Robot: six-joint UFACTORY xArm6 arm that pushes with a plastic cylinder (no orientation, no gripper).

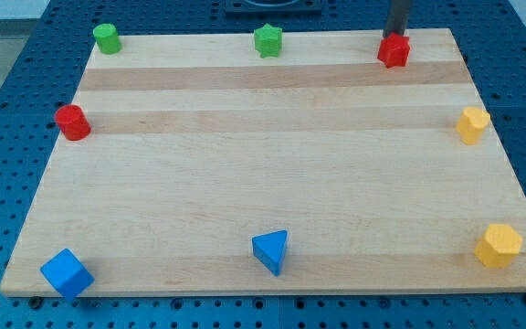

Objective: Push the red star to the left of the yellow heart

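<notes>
The red star point(393, 51) sits at the top right of the wooden board point(263, 174), near its top edge. My tip point(397, 37) is right above the star, touching or almost touching its upper side; the rod rises out of the view's top. The yellow heart point(472, 124) lies at the board's right edge, below and to the right of the star, well apart from it.
A yellow hexagon point(499, 245) is at the bottom right. A green star point(267, 40) and a green cylinder point(106, 37) are along the top edge. A red cylinder point(72, 122) is at the left, with a blue cube point(66, 272) and a blue triangle point(271, 250) along the bottom.
</notes>
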